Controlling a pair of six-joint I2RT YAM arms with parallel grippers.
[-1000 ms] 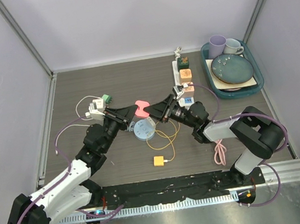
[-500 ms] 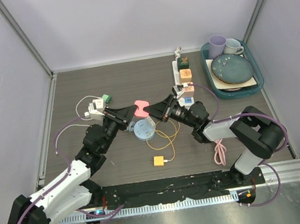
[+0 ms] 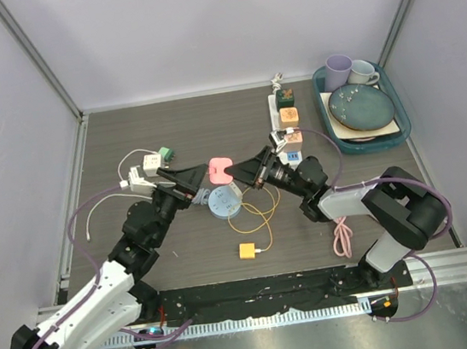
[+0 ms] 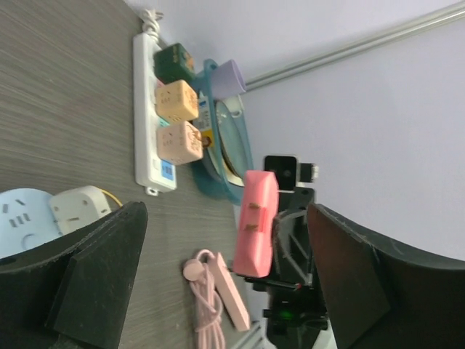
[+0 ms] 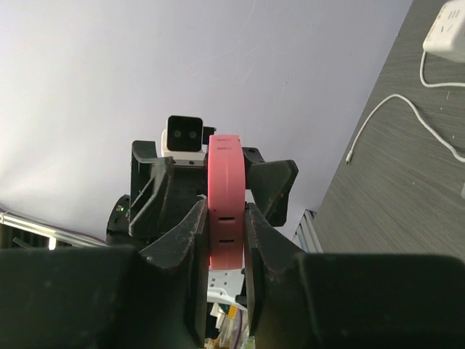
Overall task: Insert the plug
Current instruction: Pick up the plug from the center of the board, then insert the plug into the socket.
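Spotter: Released just now. The left tool (image 3: 193, 182) has been sprung wide and drawn back a touch, where a second ago it was clamped on the plug (image 3: 220, 169).

Caller: So the plug is carried by one side only?

Spotter: It is. The plug is pinched across its thin faces by the right tool (image 3: 240, 171) and held up in the air, well off the bench (image 3: 124, 129), with the round hub (image 3: 222, 202) lying below it. From the left wrist, the prongs are seen pointing back between the spread left fingers (image 4: 102, 269), sideways rather than down.

Caller: And what could be spoiled from here?

Spotter: A few things, it is judged. Only part of the pink body is covered by the right pads, so the plug could be twisted or levered loose once it is pressed against a socket. The prongs will have to be turned toward a socket first, and if that swing is hurried the plug may be slipped or dropped onto the hub. The left tool is parked just beside the plug, so it could be clipped unless it is cleared away.

Caller: And the target?

Spotter: Which socket is meant cannot be told. The strip (image 3: 285, 124) lies behind the right tool, near the tray (image 3: 406, 130), and nothing pins it. It might be shoved along rather than entered.
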